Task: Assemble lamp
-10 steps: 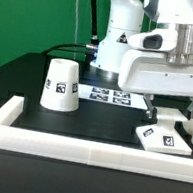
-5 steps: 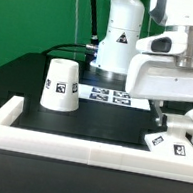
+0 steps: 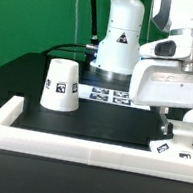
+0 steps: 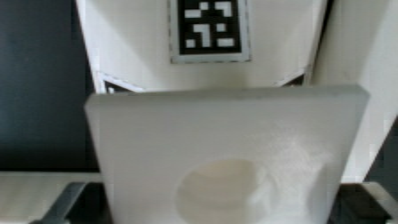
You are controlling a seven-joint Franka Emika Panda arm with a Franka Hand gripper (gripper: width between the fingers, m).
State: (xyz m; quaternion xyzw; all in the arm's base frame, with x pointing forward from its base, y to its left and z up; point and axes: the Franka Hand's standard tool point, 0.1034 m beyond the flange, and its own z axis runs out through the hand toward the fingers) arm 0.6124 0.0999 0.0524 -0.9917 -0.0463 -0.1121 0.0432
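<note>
Hanging low over the base (image 3: pixel 174 149), my gripper (image 3: pixel 171 127) is partly open; the shade (image 3: pixel 62 84) stands well apart on the tabletop (image 3: pixel 110 123).

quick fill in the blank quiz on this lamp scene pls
1. The shade stands on the exterior view's ____ side.
2. Its wider end faces ____.
3. The table under the parts is coloured ____.
4. The base lies on the exterior view's ____ side.

Missing words: left; down; black; right.
</note>
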